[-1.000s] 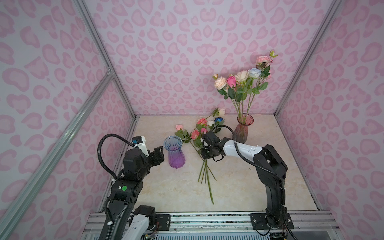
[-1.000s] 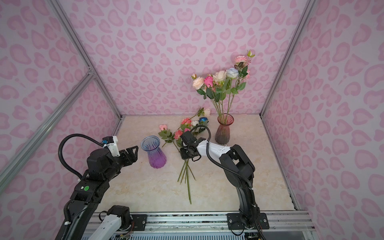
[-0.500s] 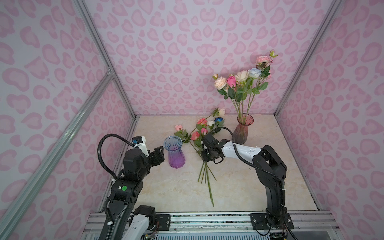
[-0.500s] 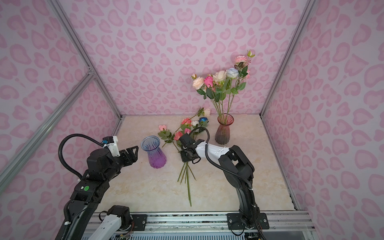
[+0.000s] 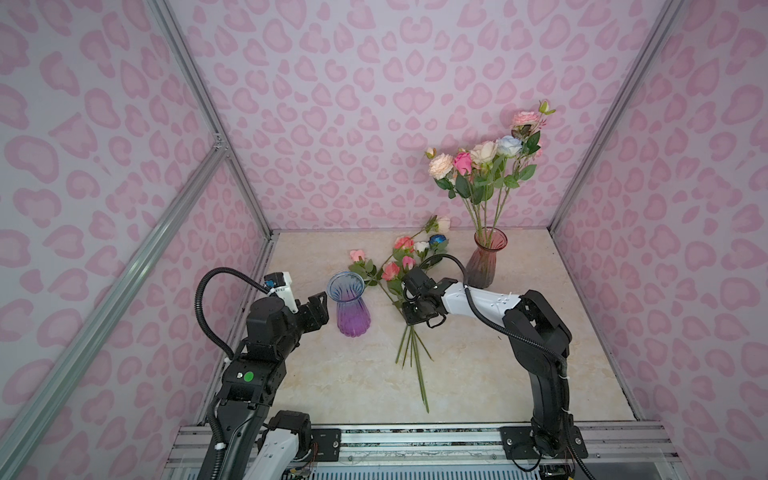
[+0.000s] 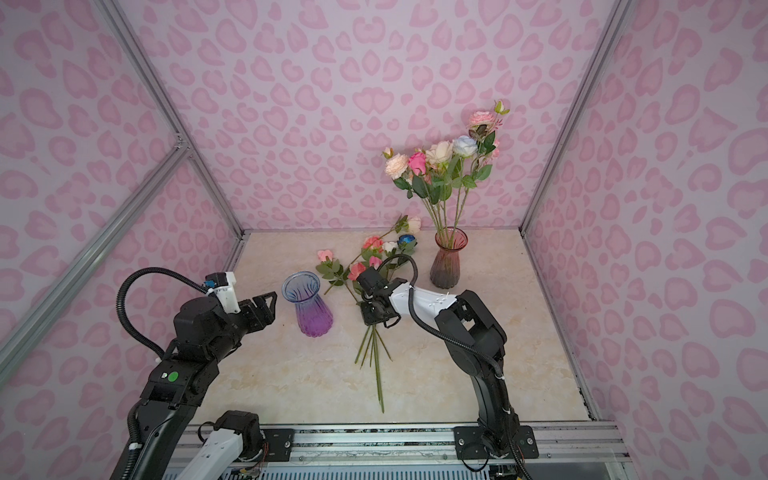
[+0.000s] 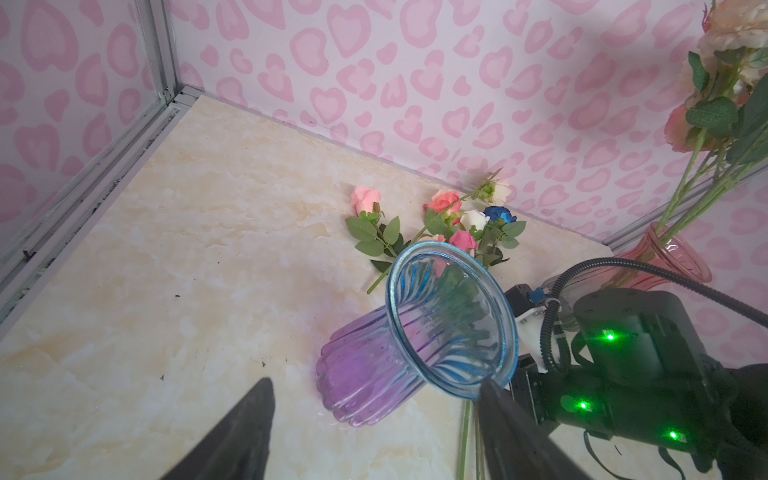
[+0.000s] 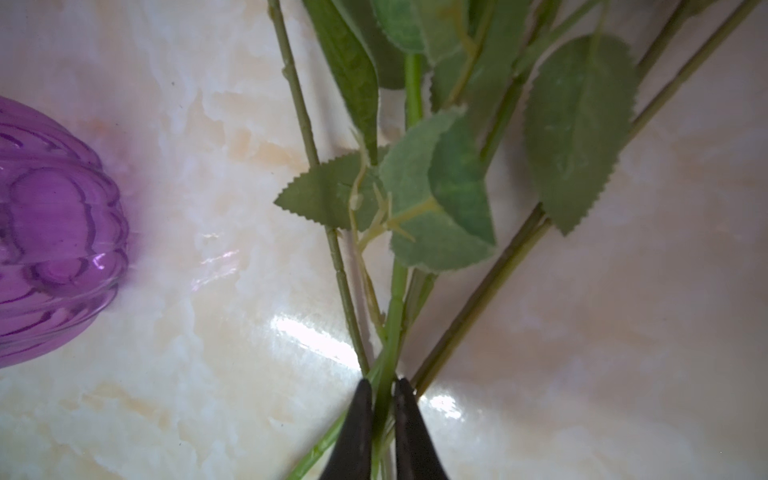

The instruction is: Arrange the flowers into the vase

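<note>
Right gripper (image 8: 382,388) pinches one green flower stem (image 8: 397,299); left gripper (image 5: 320,301) stands open beside purple vase (image 5: 353,313).

Light is even and diffuse from overhead, shadows soft; both top views sharp, corners darkened. Right wrist view has hot glare patches on the glossy bench (image 8: 307,332) and its right fingers (image 8: 353,432) are blurred; left fingers (image 7: 241,432) likewise out of focus in the left wrist view.
</note>
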You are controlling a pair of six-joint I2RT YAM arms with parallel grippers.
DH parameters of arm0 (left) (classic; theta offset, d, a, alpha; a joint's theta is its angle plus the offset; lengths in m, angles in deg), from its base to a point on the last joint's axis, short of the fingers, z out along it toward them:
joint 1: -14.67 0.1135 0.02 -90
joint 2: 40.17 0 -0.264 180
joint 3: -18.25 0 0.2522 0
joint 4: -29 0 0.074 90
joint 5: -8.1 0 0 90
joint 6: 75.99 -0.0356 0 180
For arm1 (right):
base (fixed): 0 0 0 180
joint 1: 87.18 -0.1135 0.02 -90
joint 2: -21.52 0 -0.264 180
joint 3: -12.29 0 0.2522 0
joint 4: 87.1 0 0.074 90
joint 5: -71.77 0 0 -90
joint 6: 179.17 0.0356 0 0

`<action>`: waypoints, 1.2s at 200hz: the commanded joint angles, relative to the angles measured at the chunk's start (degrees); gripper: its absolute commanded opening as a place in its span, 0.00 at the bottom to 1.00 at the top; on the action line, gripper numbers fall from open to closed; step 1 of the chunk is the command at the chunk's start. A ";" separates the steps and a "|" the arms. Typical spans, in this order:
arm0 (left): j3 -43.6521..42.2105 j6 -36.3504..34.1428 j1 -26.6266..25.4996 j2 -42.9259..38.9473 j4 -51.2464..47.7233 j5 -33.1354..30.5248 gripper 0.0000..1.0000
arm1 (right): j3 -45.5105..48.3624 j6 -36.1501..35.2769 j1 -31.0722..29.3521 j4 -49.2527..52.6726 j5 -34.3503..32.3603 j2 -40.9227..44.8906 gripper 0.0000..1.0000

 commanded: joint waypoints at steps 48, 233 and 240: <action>0.18 -0.28 -0.01 0.10 1.88 -0.09 0.78 | 2.04 -0.50 -0.12 0.46 -1.03 6.26 0.03; 0.39 -0.09 0.04 0.55 2.21 -1.06 0.78 | -4.21 -5.61 -3.62 -22.58 -8.20 28.12 0.00; 0.32 -0.09 0.08 0.54 2.21 -1.12 0.78 | -4.37 -6.61 -4.14 -24.86 -8.42 28.46 0.00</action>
